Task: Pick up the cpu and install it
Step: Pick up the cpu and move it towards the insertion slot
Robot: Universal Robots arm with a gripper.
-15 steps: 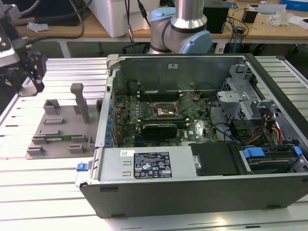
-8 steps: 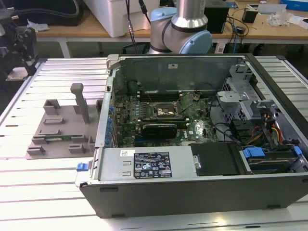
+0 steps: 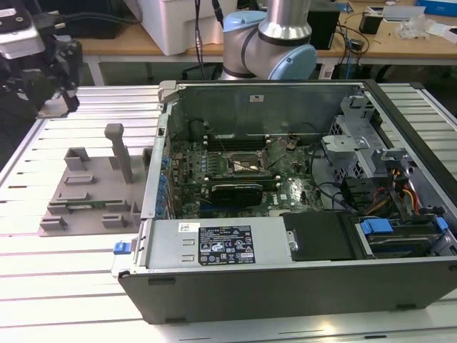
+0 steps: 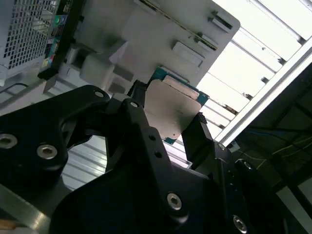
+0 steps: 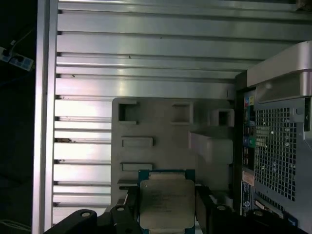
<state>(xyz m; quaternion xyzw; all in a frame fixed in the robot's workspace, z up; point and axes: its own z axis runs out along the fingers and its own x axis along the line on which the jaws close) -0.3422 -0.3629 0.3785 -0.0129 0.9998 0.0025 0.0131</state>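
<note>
1 cpu [image 5: 166, 202]: small flat square chip, matt silvery metal lid with rounded corners, on a green board edge that shows as a thin rim in both wrist views [image 4: 170, 107]. It is clamped by 2 opposite edges, lid toward the wrist, clear of every surface. 1 gripper [image 5: 166, 214]: black, angular, jointed links with bright round screw heads; its 2 fingers [image 4: 139, 100] are closed onto the cpu's sides, parted only by the chip's width. 1 tray [image 5: 161, 126]: grey matt plastic, blocky, lying beyond the fingertips and apart from the chip; 3 square notches [image 5: 127, 111] and 2 narrow oblong slots [image 5: 137, 142] can be counted in it, and 1 upright post [image 3: 118, 146] in the exterior view. 1 computer case [image 5: 278, 146]: dark grey metal, perforated rear grille, just beside the tray and to one side of the gripper; in the exterior view it lies open, with 1 green motherboard [image 3: 214, 179], 1 square metal-framed socket [image 3: 246, 166] and 1 black oblong expansion card [image 3: 235, 191], all well apart from the gripper [image 3: 53, 103], which hangs at the exterior view's left. 1 table [image 5: 146, 48]: ribbed aluminium slats, under everything. 1 arm [image 3: 278, 28]: silver tube, pale blue joint caps.
</note>
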